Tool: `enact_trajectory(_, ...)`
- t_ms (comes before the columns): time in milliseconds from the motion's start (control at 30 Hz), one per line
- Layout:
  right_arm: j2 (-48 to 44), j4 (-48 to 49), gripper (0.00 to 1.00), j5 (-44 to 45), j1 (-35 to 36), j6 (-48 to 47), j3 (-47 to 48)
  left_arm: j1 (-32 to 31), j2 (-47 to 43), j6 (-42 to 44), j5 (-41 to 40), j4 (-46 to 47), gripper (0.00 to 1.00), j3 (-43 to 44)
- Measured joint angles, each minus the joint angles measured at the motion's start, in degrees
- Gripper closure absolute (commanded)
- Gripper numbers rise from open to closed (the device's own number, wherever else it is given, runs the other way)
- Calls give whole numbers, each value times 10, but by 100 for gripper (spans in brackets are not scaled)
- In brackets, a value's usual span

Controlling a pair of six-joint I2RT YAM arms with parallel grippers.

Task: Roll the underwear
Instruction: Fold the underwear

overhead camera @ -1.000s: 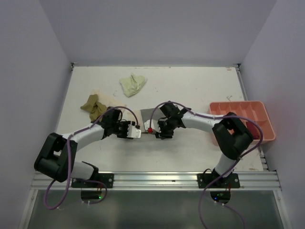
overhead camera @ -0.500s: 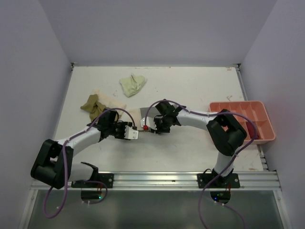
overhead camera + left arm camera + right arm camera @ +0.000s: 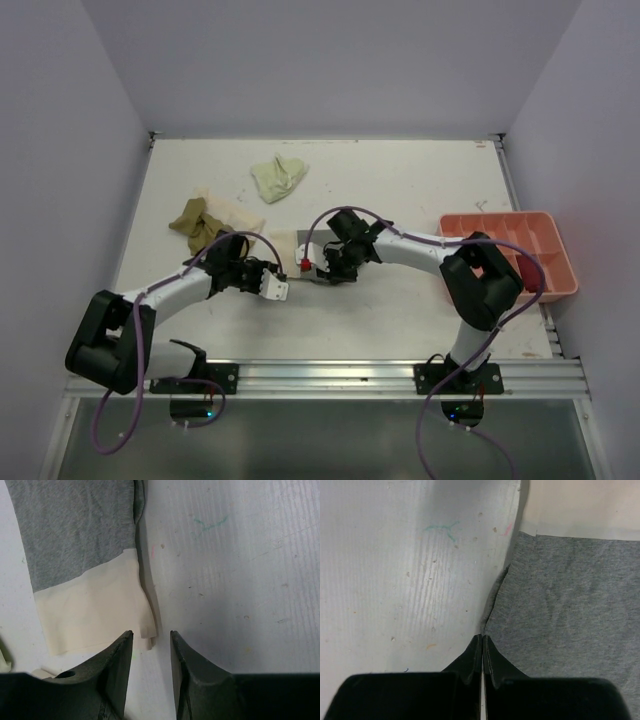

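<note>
— Where is the grey underwear (image 3: 80, 535)?

— It lies flat on the tabletop (image 3: 420, 190), about midway between the left and right edges and somewhat toward the near edge. It sits between the two grippers, and a cream band (image 3: 95, 605) runs along one end of it.

— What is the left gripper (image 3: 151, 635) doing?

— It is released. The fingers stand a little apart just at the band's corner, with that corner showing in the gap.

— And the right gripper (image 3: 482, 637)?

— It is clenched, with the tips pressed together right at the grey cloth's side edge. I cannot tell whether any fabric is caught between them.

— What lies further out?

— An olive-tan garment (image 3: 197, 222) lies near the left edge, touching a cream garment (image 3: 238, 213). A pale yellow-green garment (image 3: 278, 177) lies toward the far edge. A salmon-pink tray (image 3: 500, 215) sits at the right edge.
</note>
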Motion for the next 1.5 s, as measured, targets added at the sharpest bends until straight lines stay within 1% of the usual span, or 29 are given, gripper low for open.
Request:
enact_trajectory(200,-1,-18,100,-15,0,5,0,0,21,14,-3,1,63,0)
enact_trajectory(333,-1,-28,100,-27,-3,11,1,0,38,21,-3,9,67,3)
enact_trajectory(400,-1,-35,100,-33,-6,14,5,0,42,28,-3,14,68,3)
enact_trajectory(467,-1,-40,100,-42,-12,17,12,-1,43,32,-4,17,72,3)
enact_trajectory(500,-1,-43,100,-44,-15,18,15,-1,45,34,-4,18,81,3)
enact_trajectory(567,-1,-45,100,-50,-19,20,19,-1,49,38,-5,19,90,3)
enact_trajectory(600,-1,-47,100,-54,-22,21,21,-1,51,38,-6,19,99,4)
enact_trajectory(633,-1,-50,100,-56,-23,23,23,-1,52,38,-6,18,100,4)
enact_trajectory(767,-1,-60,100,-62,-27,24,29,-1,53,40,-7,9,100,8)
enact_trajectory(1033,-4,-86,100,-82,-26,30,30,-1,37,36,6,-61,100,16)
enact_trajectory(1300,-45,-115,100,-109,-17,46,22,-4,14,35,44,-178,100,40)
enact_trajectory(1500,-37,-157,100,-116,-15,43,32,-2,27,8,75,-245,100,82)
